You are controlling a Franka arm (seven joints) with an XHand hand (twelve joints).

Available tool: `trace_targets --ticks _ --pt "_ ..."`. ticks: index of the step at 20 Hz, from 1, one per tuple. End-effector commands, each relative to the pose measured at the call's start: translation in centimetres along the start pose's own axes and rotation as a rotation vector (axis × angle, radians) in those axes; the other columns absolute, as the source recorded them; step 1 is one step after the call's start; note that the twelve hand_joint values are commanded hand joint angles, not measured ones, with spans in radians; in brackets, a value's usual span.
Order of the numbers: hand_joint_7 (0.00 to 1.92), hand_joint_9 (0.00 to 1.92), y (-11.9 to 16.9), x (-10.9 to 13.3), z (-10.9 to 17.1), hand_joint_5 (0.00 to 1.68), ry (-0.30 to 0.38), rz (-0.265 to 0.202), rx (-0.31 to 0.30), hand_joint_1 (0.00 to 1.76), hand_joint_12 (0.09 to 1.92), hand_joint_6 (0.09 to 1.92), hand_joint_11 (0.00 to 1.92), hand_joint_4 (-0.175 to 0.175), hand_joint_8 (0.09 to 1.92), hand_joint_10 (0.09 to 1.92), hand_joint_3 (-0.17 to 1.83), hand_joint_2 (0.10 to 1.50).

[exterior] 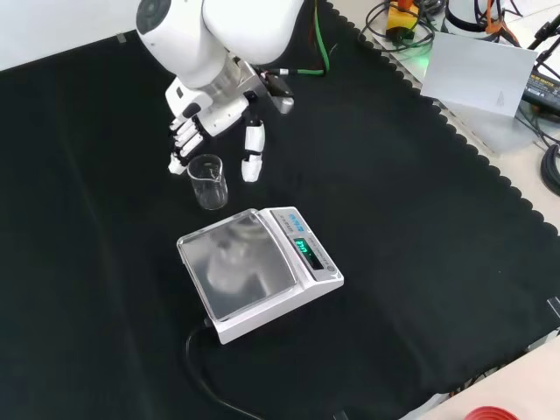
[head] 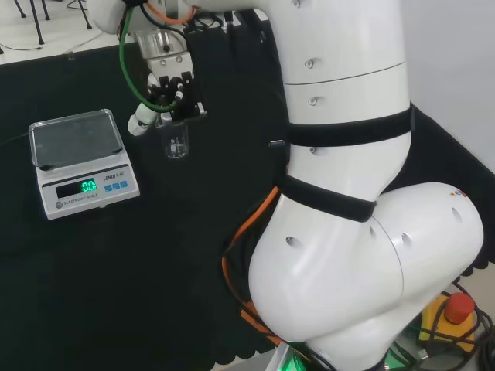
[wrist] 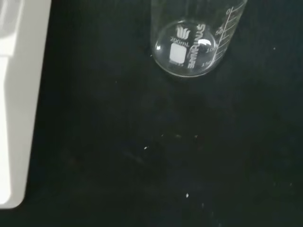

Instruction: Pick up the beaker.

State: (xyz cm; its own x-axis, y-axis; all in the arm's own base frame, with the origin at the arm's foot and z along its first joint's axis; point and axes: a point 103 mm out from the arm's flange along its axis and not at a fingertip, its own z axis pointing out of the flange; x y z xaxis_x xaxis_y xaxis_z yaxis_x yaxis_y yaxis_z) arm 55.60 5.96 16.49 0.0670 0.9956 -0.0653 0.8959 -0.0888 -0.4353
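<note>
A clear glass beaker (exterior: pixel 208 181) stands upright on the black cloth, just beyond the scale in the front view. In the head view the beaker (head: pixel 176 142) sits right below the hand. The hand (exterior: pixel 214 122) hovers just behind the beaker, fingers (exterior: pixel 183 144) on one side and thumb (exterior: pixel 253 150) on the other, pointing down and straight, apart from the glass. In the head view the hand (head: pixel 172 93) hangs above the beaker. The wrist view looks down on the beaker (wrist: pixel 189 42), which looks empty with white printed marks.
A white digital scale (exterior: pixel 256 269) with a shiny pan stands close in front of the beaker, its cable trailing toward the near edge; the scale (head: pixel 81 161) lies left of the beaker in the head view. The arm's big white links (head: pixel 348 193) rise at the right in the head view.
</note>
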Motion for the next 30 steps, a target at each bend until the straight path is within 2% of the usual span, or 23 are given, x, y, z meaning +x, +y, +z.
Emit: trace_targets --ticks 1,9,17,24,30 --pt "0.05 0.16 1.4 -2.3 0.2 0.08 -0.014 0.048 0.023 0.53 1.38 0.09 0.00 0.024 0.66 0.84 0.06 0.72" --pt "0.05 0.16 2.7 -4.5 2.5 0.08 -0.006 0.078 0.076 0.53 1.38 0.09 0.00 0.025 0.66 0.85 0.05 0.72" --pt "0.05 0.14 4.1 -3.9 3.4 0.07 -0.020 0.073 0.088 0.53 1.39 0.09 0.00 0.028 0.66 0.85 0.05 0.72" --pt "0.12 0.22 4.7 -2.7 3.4 0.11 0.006 0.103 0.027 0.56 1.51 0.09 0.03 0.031 0.68 0.88 0.04 0.72" --pt "0.25 0.52 4.3 -2.0 3.5 0.25 -0.001 0.092 -0.040 0.65 1.43 0.09 0.34 0.038 0.72 0.81 0.04 0.73"
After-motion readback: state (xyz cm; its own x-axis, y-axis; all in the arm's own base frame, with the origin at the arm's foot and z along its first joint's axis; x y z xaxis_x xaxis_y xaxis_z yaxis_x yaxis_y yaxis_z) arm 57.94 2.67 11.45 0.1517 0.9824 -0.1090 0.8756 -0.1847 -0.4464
